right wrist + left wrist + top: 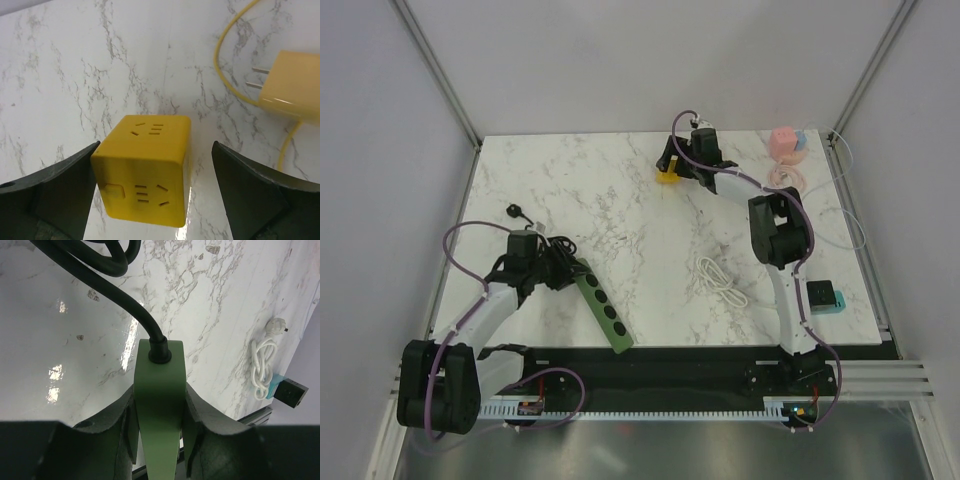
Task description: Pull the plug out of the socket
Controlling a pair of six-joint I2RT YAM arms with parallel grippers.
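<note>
A yellow cube socket (145, 170) stands on the marble table between the fingers of my right gripper (155, 150), which is open; the left finger (65, 185) is at the cube's edge and the right finger stands apart. A yellow plug (295, 85) with bare prongs lies apart from the cube at the upper right, on its yellow cord. In the top view the cube (666, 178) is at the far middle under my right gripper (672, 166). My left gripper (160, 390) is shut on the cable end of a green power strip (160, 370), which also shows in the top view (605, 305).
The strip's black cable (100, 275) is coiled beside my left gripper (556, 268), and its black plug (515, 211) lies free. A bundled white cable (718, 280) lies mid-right. A teal and black adapter (825, 298) is at the right edge and a pink object (785, 142) at the far right.
</note>
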